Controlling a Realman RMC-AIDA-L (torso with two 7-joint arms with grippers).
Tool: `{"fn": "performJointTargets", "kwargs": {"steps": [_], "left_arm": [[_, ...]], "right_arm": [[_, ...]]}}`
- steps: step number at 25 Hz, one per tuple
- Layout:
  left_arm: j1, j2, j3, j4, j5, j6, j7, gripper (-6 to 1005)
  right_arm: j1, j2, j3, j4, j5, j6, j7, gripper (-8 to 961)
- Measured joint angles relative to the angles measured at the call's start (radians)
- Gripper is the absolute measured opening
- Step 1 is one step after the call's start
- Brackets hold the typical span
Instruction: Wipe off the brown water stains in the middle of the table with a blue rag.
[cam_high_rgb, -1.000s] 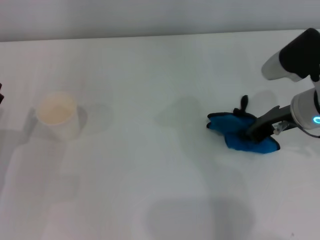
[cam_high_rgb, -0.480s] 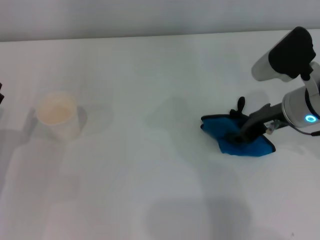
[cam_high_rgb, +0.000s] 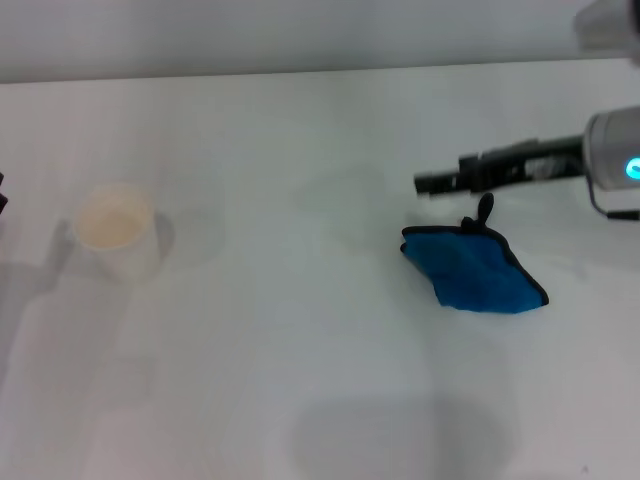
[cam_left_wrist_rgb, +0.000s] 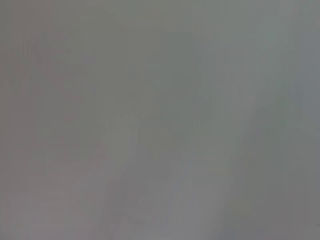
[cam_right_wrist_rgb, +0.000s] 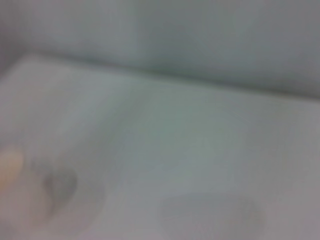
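Above the right side of the white bench (cam_high_rgb: 300, 350), the right gripper (cam_high_rgb: 425, 184) hangs in the air, its dark fingers (cam_high_rgb: 470, 172) stretched out level and pointing toward the robot's left. They hold nothing; whether they are apart or together cannot be told. Just below them the blue rag (cam_high_rgb: 475, 268) lies flat and loosely folded on the bench, its small black loop (cam_high_rgb: 485, 208) pointing up toward the fingers without touching them. No brown water stains can be made out in the middle of the bench; it looks plain white there. A paper cup (cam_high_rgb: 118, 232) stands well apart on the robot's left side. The left gripper is out of view.

Judging from this, the wiping looks finished and the rag has been set down. What remains is likely just drawing the right arm clear.
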Motion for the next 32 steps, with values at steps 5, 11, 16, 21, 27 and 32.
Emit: {"fn": "performJointTargets", "kwargs": {"steps": [5,11,16,21,27,32], "left_arm": [[0.004,0.000,0.001,-0.003,0.000,0.001,-0.023,835],[0.010,0.002,0.002,-0.007,0.003,0.001,-0.037,835],[0.003,0.001,0.001,-0.007,0.003,0.001,-0.034,835],[0.002,0.002,-0.004,-0.007,0.003,0.001,-0.032,835],[-0.020,0.004,-0.007,-0.007,-0.002,-0.001,-0.029,835],[-0.039,0.004,-0.007,-0.008,-0.001,-0.005,-0.028,835]], "right_arm": [[-0.037,-0.001,0.064,0.052,0.198,0.115,-0.003,844],[-0.036,-0.002,0.247,0.281,0.636,0.121,-0.192,856],[0.006,0.000,0.501,0.644,1.099,-0.184,-0.633,839],[0.012,0.002,0.573,0.867,1.271,-0.243,-1.223,839],[0.020,0.004,0.579,1.023,1.318,-0.142,-1.747,838],[0.066,0.012,0.580,1.115,1.374,0.010,-1.986,838]]}}
